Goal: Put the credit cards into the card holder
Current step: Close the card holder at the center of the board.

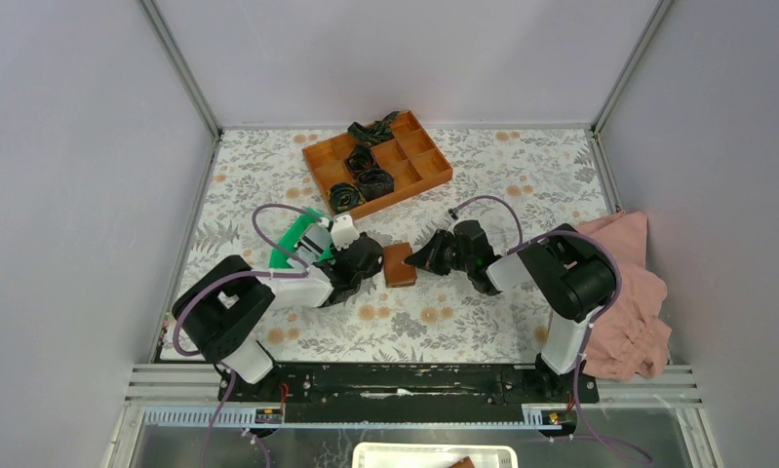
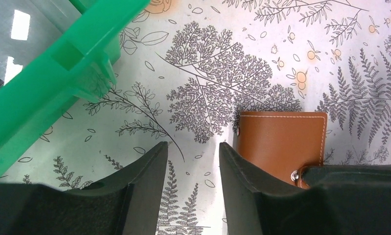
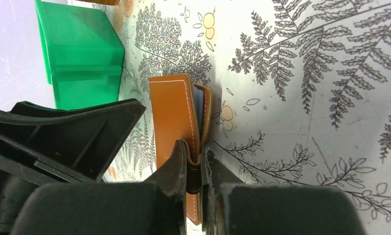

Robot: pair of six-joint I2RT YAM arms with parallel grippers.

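3 plain pale-grey walls (image 1: 395,49). 2 aluminium posts (image 1: 179,68) at rear corners. Table cloth (image 1: 531,171): white, grey fern print, orange blossoms.

Folded brown card holder (image 3: 171,115), card (image 3: 198,105) inside

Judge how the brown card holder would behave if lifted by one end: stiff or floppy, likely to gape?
The card holder looks fairly stiff: its stitched cover runs straight. It probably gapes slightly, since a blue card shows between the covers. The right gripper pinches only the middle of one long side, so it may pivot.
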